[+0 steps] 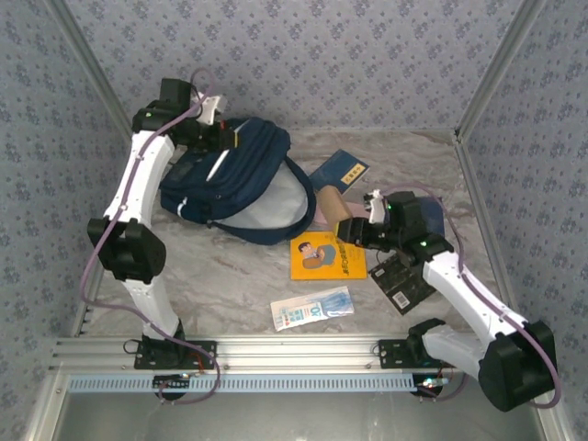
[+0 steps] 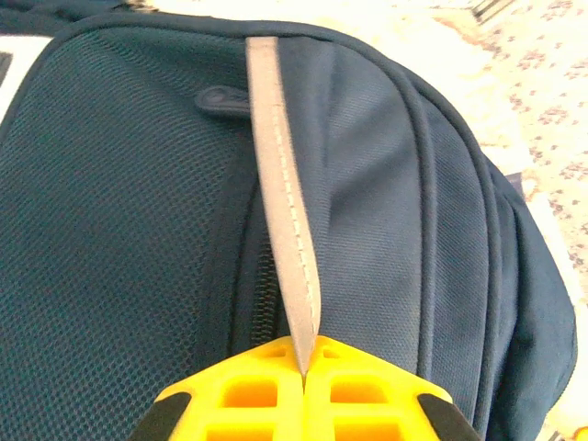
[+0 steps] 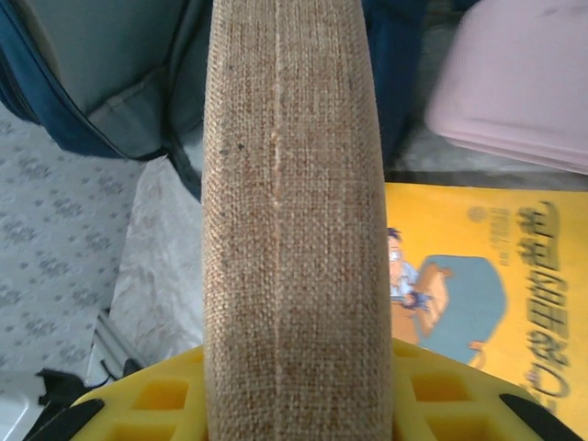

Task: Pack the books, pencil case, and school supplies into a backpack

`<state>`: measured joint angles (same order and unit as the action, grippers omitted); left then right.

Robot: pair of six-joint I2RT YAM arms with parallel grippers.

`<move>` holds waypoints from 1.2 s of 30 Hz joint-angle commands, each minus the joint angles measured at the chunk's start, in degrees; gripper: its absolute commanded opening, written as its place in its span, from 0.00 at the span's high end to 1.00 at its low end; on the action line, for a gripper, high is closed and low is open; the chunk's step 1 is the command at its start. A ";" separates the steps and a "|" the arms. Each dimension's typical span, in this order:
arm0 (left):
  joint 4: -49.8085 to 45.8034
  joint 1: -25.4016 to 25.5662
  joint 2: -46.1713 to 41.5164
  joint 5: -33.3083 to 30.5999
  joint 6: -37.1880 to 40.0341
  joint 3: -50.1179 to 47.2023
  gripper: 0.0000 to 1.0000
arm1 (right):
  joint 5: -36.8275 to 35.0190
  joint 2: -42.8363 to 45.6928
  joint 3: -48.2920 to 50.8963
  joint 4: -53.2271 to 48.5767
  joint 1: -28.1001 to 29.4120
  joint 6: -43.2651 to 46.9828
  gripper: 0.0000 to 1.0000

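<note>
The navy backpack (image 1: 234,175) lies at the back left, its mouth with grey lining (image 1: 276,209) gaping toward the right. My left gripper (image 1: 223,135) is at the backpack's top. In the left wrist view that gripper (image 2: 303,356) is shut on a grey reflective stripe (image 2: 283,202) of the backpack (image 2: 119,230). My right gripper (image 1: 356,230) is shut on a tan burlap pencil case (image 1: 331,207), held just right of the mouth. The pencil case (image 3: 294,230) stands between the yellow fingers (image 3: 441,390). An orange cartoon book (image 1: 326,255) lies below it.
A navy book with a yellow label (image 1: 340,170) lies behind the pencil case. A black book (image 1: 404,283) is under my right arm. A white-and-blue printed packet (image 1: 312,308) lies near the front rail. A pale pinkish flat object (image 3: 514,83) sits beyond the orange book (image 3: 487,276).
</note>
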<state>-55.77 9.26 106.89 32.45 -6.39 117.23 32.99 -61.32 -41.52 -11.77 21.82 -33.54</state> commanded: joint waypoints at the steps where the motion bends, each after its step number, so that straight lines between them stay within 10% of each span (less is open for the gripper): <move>1: 0.04 0.34 -3.63 9.30 1.40 2.19 1.00 | 3.61 -3.55 -4.72 2.97 2.87 0.76 0.65; 19: 12.86 -1.08 -11.92 29.51 -2.58 -8.91 1.00 | 12.66 -45.86 -37.48 7.45 14.61 -9.31 0.61; 27: 16.36 1.47 -12.54 30.40 -5.72 -8.76 1.00 | 1.37 -61.75 -53.22 9.19 19.68 -22.95 0.60; 36: 16.57 0.71 -13.81 26.72 -7.29 -9.36 1.00 | -4.26 -72.59 -66.83 6.97 23.80 -26.83 0.24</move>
<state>-46.09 10.52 98.76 55.40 -13.41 106.41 31.48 -133.43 -105.73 -4.10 44.84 -58.98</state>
